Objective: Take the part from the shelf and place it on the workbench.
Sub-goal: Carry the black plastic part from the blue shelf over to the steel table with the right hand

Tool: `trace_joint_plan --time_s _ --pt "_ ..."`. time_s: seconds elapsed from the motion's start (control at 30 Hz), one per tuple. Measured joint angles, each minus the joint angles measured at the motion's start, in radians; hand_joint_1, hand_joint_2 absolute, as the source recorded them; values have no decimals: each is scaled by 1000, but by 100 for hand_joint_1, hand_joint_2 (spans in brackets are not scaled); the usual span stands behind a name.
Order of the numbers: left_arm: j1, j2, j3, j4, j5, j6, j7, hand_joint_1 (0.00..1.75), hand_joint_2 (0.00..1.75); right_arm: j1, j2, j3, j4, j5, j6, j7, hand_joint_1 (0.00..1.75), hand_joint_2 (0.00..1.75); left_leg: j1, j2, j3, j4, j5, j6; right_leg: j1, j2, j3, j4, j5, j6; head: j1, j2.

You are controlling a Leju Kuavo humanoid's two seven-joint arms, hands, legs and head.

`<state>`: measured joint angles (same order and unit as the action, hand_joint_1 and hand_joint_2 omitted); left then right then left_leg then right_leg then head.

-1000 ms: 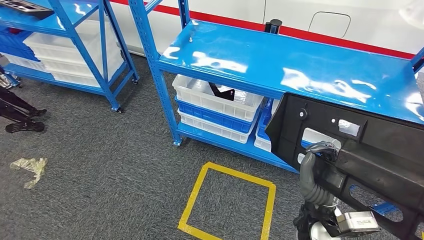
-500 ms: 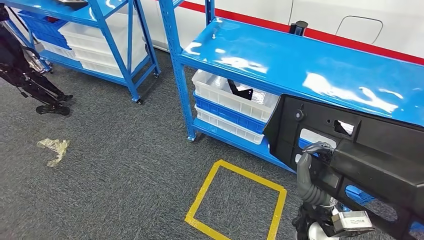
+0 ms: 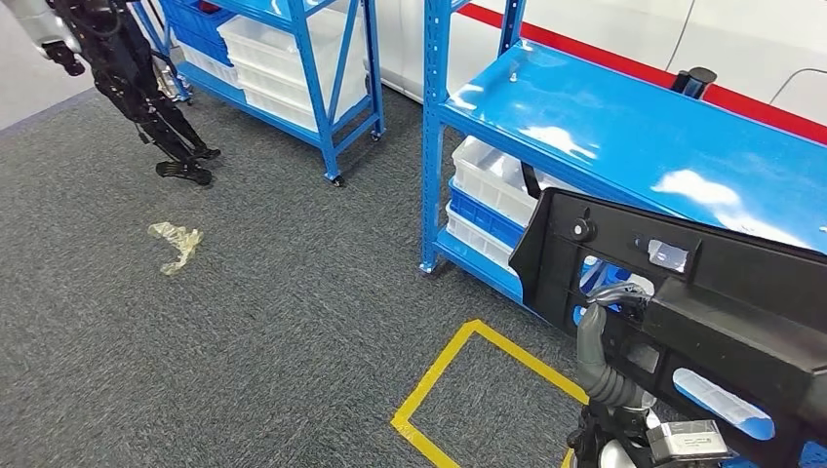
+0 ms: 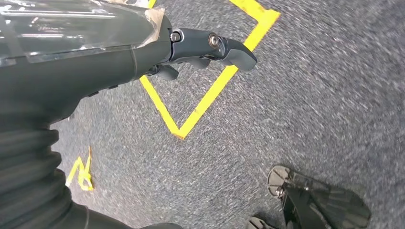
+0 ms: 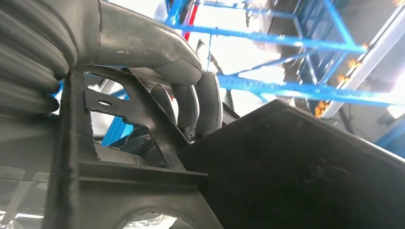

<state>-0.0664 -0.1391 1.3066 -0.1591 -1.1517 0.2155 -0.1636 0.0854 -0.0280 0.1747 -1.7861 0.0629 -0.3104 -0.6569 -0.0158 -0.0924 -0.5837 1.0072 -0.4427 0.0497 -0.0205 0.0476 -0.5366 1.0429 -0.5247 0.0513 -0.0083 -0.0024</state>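
Part (image 3: 722, 292): black panel, at my 3 o'clock, carried in front of blue shelf (image 3: 624, 136). Right hand (image 5: 191, 102): fingers curled round its edge. Left hand (image 3: 610, 317): not holding panel.

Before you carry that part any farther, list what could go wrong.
1. The black part is large and hangs out past the right hand holding it; its leading corner sits close to the blue shelf and might clip the upright.
2. The part fills the lower right of the head view, so the floor under it is hidden and footing there is hard to judge.
3. Another robot and a crumpled plastic scrap are on the carpet, possible obstacles or a slip.
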Motion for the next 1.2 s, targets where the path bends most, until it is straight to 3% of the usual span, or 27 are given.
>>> trace_joint_plan --time_s 0.07,0.13,0.2,0.27,0.33,0.37,0.43,0.5,0.57,0.63,0.7,0.77,0.83,0.87,0.9,0.97,1.0,1.07,1.13,1.2 --pt "2 0 0 0 0 9 1 0 175 -4 1 0 3 -2 6 0 175 175 0 -18 -10 6 2 -12 3 7 14 -30 9 -10 -1 0" --pt "8 0 0 0 2 14 -1 0 175 -8 4 0 5 -4 10 0 175 175 3 -24 -18 9 3 -22 1 -13 15 -33 16 -23 -1 0" --pt "11 -1 0 0 5 16 -6 0 175 -10 8 1 7 -5 14 0 175 175 4 15 -41 56 -29 -33 -5 -34 16 -38 21 -35 -7 0" --pt "10 -3 0 0 9 16 -12 0 175 -9 10 2 8 -5 16 0 175 175 11 65 -98 177 -93 -46 -3 -58 16 -38 20 -43 -13 0" --pt "11 -5 1 0 11 15 -16 0 175 -7 10 2 10 -5 17 0 175 175 20 83 -150 283 -130 -54 -1 -84 14 -38 20 -44 -15 0" --pt "12 -5 1 0 12 14 -18 0 175 -7 10 3 11 -5 18 0 175 175 24 87 -153 289 -123 -57 0 -96 14 -37 20 -44 -15 0" --pt "13 -6 1 0 13 12 -19 0 175 -7 10 4 12 -5 18 0 175 175 29 107 -98 188 -66 -57 -1 -116 16 -38 18 -43 -15 0" --pt "11 -6 2 0 14 8 -20 0 175 -7 10 5 13 -5 18 0 175 175 23 154 -29 58 -24 -51 5 -134 18 -37 14 -37 -14 0" --pt "7 -6 2 0 16 5 -21 0 175 -5 10 5 13 -5 18 -1 175 175 12 171 -9 12 -20 -39 9 -151 20 -38 10 -26 -11 0" --pt "8 -5 2 0 19 4 -22 0 175 -3 11 7 13 -5 18 -1 175 175 9 146 -10 5 -14 -24 7 -168 23 -40 8 -13 -9 0" --pt "9 -3 3 0 21 4 -22 0 175 -2 10 8 13 -6 17 -2 175 175 11 122 -3 -8 -3 -8 5 -140 13 -9 -14 -9 -8 0" --pt "8 -2 3 0 21 3 -23 0 175 0 7 9 15 -8 17 -3 175 175 11 98 -1 -13 3 2 4 -82 -39 103 -67 -20 -4 0" --pt "6 -2 3 0 22 3 -24 0 175 3 4 10 19 -12 17 -3 175 175 8 68 -4 -13 4 5 5 -56 -105 231 -110 -26 -1 0" --pt "7 -3 3 0 23 2 -25 0 175 4 2 11 21 -14 17 -3 175 175 7 53 -4 -12 5 6 5 -52 -119 253 -110 -22 -1 0" --pt "8 -3 4 0 23 2 -25 0 175 4 1 11 23 -14 17 -3 175 175 6 38 -3 -11 5 6 5 -50 -113 232 -93 -15 -1 0" --pt "9 -3 4 0 24 2 -25 0 175 3 -1 11 24 -15 17 -3 175 175 7 10 -2 -7 4 3 2 -26 -56 99 -31 0 0 0" --pt "8 -3 4 0 24 2 -25 0 175 3 -1 11 24 -15 18 -3 175 175 6 -3 -4 -2 3 0 0 -11 -29 35 -5 1 0 0" --pt "9 -3 4 0 24 3 -26 0 175 3 -2 12 25 -16 18 -3 175 175 5 -21 -11 4 2 -10 2 7 -2 -27 18 -7 -1 0" --pt "13 -4 6 0 27 5 -26 0 175 0 -3 12 25 -21 22 -3 175 175 7 -30 -18 3 5 -21 4 -9 1 -31 24 -22 -1 0" --pt "15 -6 9 0 30 10 -23 0 175 -7 -3 12 27 -28 28 -3 175 175 7 10 -31 27 -12 -31 0 -27 5 -38 30 -36 -4 0"
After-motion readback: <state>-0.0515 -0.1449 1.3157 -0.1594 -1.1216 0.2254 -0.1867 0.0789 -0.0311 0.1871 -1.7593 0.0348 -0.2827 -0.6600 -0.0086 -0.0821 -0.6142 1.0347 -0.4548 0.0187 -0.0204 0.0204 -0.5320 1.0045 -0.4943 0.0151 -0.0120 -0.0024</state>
